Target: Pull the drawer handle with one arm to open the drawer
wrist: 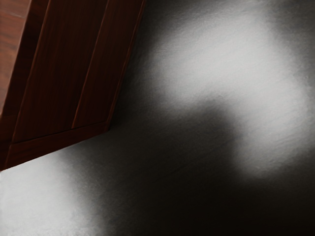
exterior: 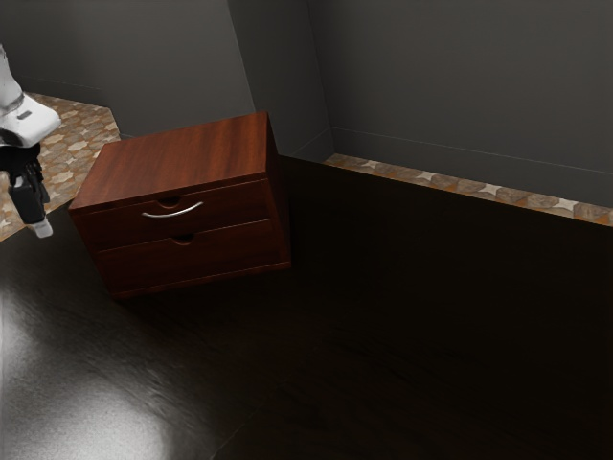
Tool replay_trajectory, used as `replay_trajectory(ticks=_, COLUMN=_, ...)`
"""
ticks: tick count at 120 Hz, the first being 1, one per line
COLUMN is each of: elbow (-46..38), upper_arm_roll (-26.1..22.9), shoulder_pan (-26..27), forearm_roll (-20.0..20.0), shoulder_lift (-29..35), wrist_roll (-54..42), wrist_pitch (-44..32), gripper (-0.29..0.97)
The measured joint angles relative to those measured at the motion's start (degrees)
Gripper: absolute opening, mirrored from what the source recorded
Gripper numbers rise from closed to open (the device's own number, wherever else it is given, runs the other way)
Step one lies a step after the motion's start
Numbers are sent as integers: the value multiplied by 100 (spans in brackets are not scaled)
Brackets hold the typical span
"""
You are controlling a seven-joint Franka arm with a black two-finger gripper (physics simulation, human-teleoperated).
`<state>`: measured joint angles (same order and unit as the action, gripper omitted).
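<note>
A reddish-brown wooden cabinet [exterior: 182,158] stands on the dark floor at the exterior view's left. It has two drawer fronts. The upper drawer [exterior: 230,206] carries a curved silver handle [exterior: 172,211] and sits flush with the cabinet's face. The lower drawer [exterior: 192,257] also sits flush. My gripper [exterior: 36,216] hangs at the exterior view's far left edge, pointing down, a good way to the left of the handle and touching nothing. In the wrist view a lower corner of the cabinet [wrist: 64,73] lies beside the hand, above the glossy floor.
The floor [exterior: 383,345] is dark and shiny, with a bright glare patch [exterior: 57,402] at the exterior view's lower left. Grey walls [exterior: 460,77] rise behind the cabinet. A strip of patterned tile [exterior: 479,188] runs along the wall's foot.
</note>
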<state>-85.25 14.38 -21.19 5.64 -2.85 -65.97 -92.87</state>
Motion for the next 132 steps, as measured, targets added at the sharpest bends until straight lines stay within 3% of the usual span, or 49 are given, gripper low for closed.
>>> replay_trajectory(ticks=34, elbow=6, upper_arm_roll=14, shoulder_pan=1030, forearm_roll=8, shoulder_lift=-139, wrist_roll=-159, wrist_pitch=-391, gripper=68)
replay_trajectory(ticks=62, elbow=-10, upper_arm_roll=31, shoulder_pan=725, forearm_roll=-7, shoulder_lift=-225, wrist_roll=-204, wrist_pitch=-481, gripper=68)
replay_trajectory(ticks=86, elbow=-6, upper_arm_roll=7, shoulder_pan=1067, forearm_roll=-7, shoulder_lift=-222, wrist_roll=-217, wrist_pitch=-507, gripper=68)
replay_trajectory(ticks=132, elbow=-319, upper_arm_roll=-21, shoulder_pan=1046, forearm_roll=34, shoulder_lift=-403, wrist_roll=-180, wrist_pitch=-1052, gripper=68)
